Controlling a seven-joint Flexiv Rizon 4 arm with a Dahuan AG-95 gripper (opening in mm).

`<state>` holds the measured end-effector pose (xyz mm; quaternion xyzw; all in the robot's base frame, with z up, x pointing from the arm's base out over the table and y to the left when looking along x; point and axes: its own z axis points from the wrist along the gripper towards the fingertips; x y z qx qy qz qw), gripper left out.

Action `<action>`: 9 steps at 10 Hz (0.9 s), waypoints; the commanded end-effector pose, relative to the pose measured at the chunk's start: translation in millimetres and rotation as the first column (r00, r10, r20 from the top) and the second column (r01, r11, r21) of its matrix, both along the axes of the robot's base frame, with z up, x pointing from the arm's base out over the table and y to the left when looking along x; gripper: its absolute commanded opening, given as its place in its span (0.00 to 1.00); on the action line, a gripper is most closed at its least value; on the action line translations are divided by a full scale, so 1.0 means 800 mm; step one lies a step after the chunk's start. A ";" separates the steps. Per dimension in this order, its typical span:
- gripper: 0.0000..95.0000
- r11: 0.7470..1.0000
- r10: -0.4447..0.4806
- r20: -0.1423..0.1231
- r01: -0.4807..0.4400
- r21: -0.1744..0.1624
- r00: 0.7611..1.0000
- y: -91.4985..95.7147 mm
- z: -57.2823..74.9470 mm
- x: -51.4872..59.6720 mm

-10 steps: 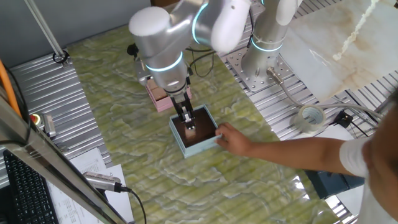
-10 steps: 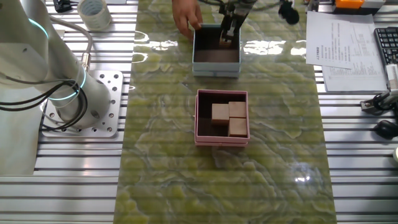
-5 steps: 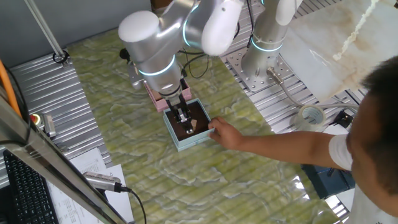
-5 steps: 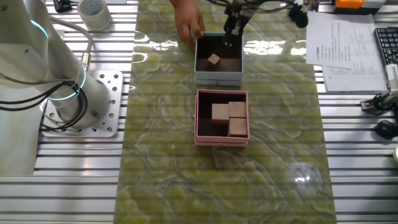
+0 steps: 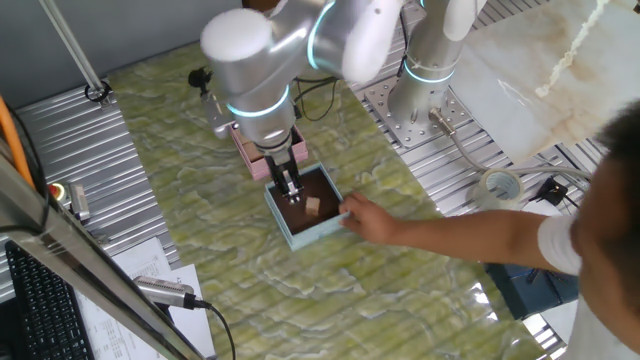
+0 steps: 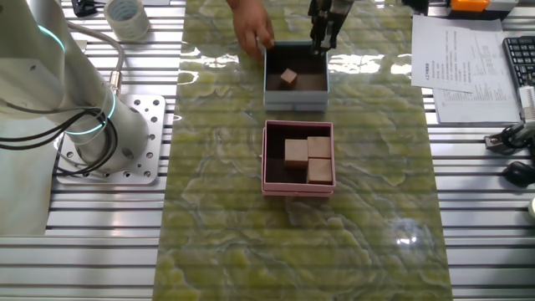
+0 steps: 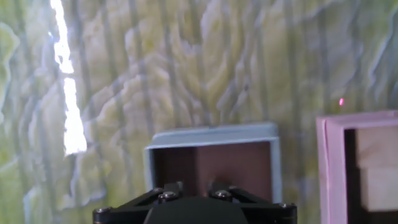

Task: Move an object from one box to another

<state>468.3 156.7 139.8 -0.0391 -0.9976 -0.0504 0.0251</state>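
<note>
The small tan wooden cube (image 5: 313, 207) lies loose on the dark floor of the light blue box (image 5: 308, 236), and it also shows in the other fixed view (image 6: 288, 78). My gripper (image 5: 291, 192) hangs just above that box's far corner (image 6: 323, 42), jaws slightly apart and empty, beside the cube and not touching it. The pink box (image 6: 267, 159) sits next to the blue box (image 6: 296, 101) and holds larger tan blocks (image 6: 307, 159). In the hand view the blue box (image 7: 211, 132) lies below my gripper (image 7: 189, 186), with the pink box (image 7: 329, 168) at right; the cube is hidden there.
A person's hand (image 5: 366, 218) rests against the blue box's side, with the arm reaching in from the right. The hand also shows in the other fixed view (image 6: 251, 29). A tape roll (image 5: 499, 189) lies on the metal rack. Papers (image 6: 460, 58) lie beside the mat.
My gripper let go of the cube, which now lies in the light blue box. The gripper has lifted and moved toward the box's corner. The person's hand stays at the box.
</note>
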 end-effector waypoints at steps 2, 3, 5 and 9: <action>0.00 0.999 0.028 0.060 -0.026 -0.036 0.998 0.004 0.013 0.024; 0.00 0.999 0.019 0.056 -0.017 -0.037 0.998 0.003 0.016 0.029; 0.00 0.999 0.016 0.045 -0.014 -0.036 0.999 0.002 0.018 0.030; 0.00 0.999 -0.011 0.028 0.012 -0.035 1.000 0.001 0.018 0.027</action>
